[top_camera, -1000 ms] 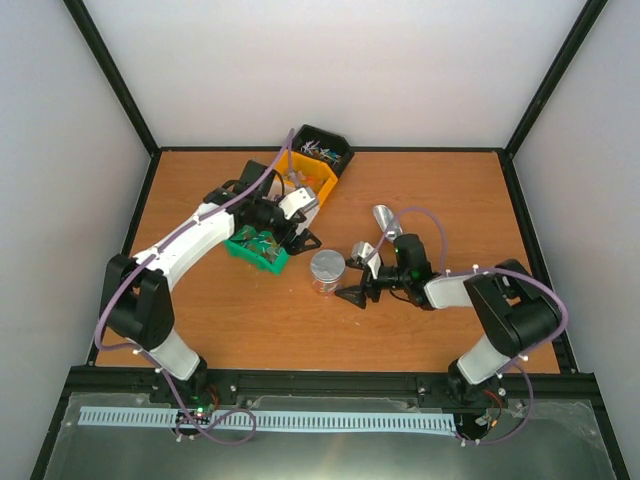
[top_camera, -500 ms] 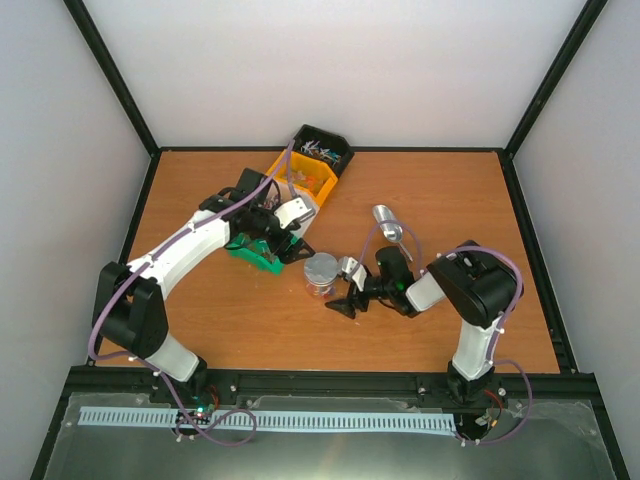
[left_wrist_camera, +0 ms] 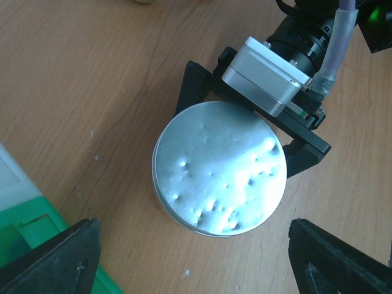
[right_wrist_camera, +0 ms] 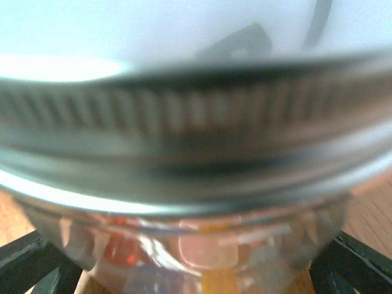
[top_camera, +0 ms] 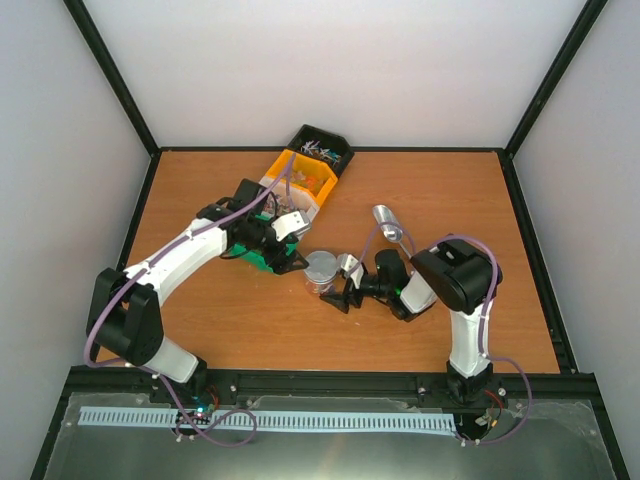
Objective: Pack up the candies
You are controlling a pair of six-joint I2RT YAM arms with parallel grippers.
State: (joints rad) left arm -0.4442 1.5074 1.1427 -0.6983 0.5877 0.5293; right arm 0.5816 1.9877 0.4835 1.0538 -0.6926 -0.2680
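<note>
Since a second ago the right arm has folded its elbow in toward its base and slid the right hand (top_camera: pixel 338 285) leftward; its fingers (left_wrist_camera: pixel 195 89), which stood just beside the jar (top_camera: pixel 321 270), now straddle it. The left hand (top_camera: pixel 289 258) has drawn back from the yellow bin (top_camera: pixel 325 190) and come across the green bin (top_camera: pixel 262 264) toward the jar; the jar itself has hardly shifted.

The left arm reaches out long from its base with the wrist bent down; its hand is spread wide, holds nothing, and looks straight down on the dented silver lid (left_wrist_camera: pixel 219 168). The right forearm lies low along the tabletop (top_camera: pixel 230 320); its hand is level and wide, one finger on each side of the glass below the lid; the right wrist view shows a sliver of gap, so it is not gripping.

Candies (right_wrist_camera: pixel 199 251) show as blurred red and pink shapes through the jar's glass; more lie in the yellow bin and in the black bin (top_camera: pixel 345 158) at the far edge.

The green bin sits just left of the jar, leaving little room there; bare wood lies open on the near side and to the right, up to the black frame (top_camera: pixel 535 250).
</note>
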